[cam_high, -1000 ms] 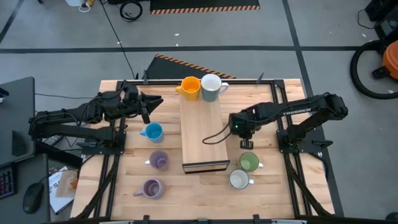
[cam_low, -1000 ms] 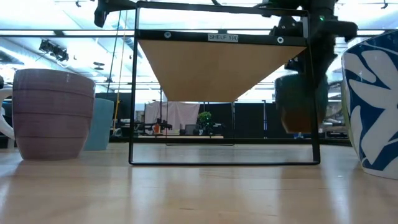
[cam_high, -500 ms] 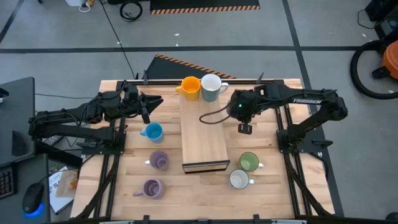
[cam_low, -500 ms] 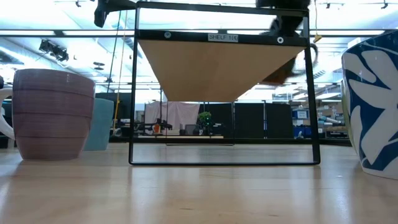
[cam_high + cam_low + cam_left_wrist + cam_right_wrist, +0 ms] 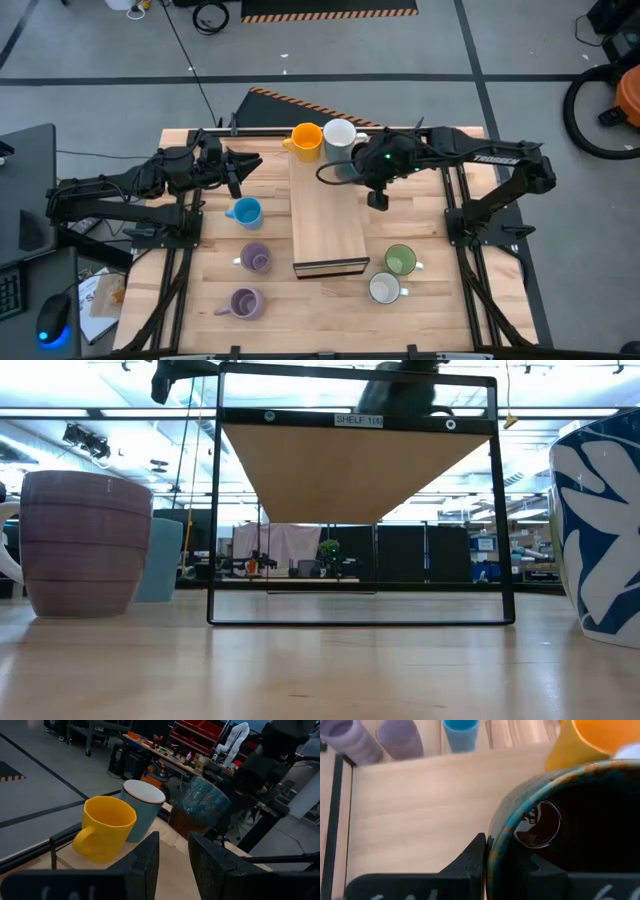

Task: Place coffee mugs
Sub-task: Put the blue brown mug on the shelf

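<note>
My right gripper (image 5: pixel 372 172) hangs over the far right part of the raised wooden board (image 5: pixel 325 215), shut on a dark brown mug (image 5: pixel 200 809) with a teal rim. That mug is beside the white mug (image 5: pixel 340 140) and the orange mug (image 5: pixel 305 140), which stand on the board's far end. On the table stand a light blue mug (image 5: pixel 243 212), two lavender mugs (image 5: pixel 255 258) (image 5: pixel 245 302), a green mug (image 5: pixel 400 261) and a white mug (image 5: pixel 385 289). My left gripper (image 5: pixel 245 162) waits open, left of the board. My right gripper holds the dark brown mug by its rim (image 5: pixel 492 851), one finger (image 5: pixel 540 867) inside the mug and one (image 5: pixel 470 862) outside. It comes from above, pointing down. The mug hangs upright below it; whether its base touches the board, I cannot tell.
The board is a shelf top on a black frame (image 5: pixel 215 510), standing well above the table. Black rails (image 5: pixel 455 200) run along both sides of the table. The board's middle and near part are bare. A white mug with a blue pattern (image 5: pixel 600 530) stands close to the low camera.
My right gripper has carried the dark brown mug from beside the board's right edge up and toward the far edge and left. The mug is now over the board's far end, next to the white mug. It has stayed upright.
</note>
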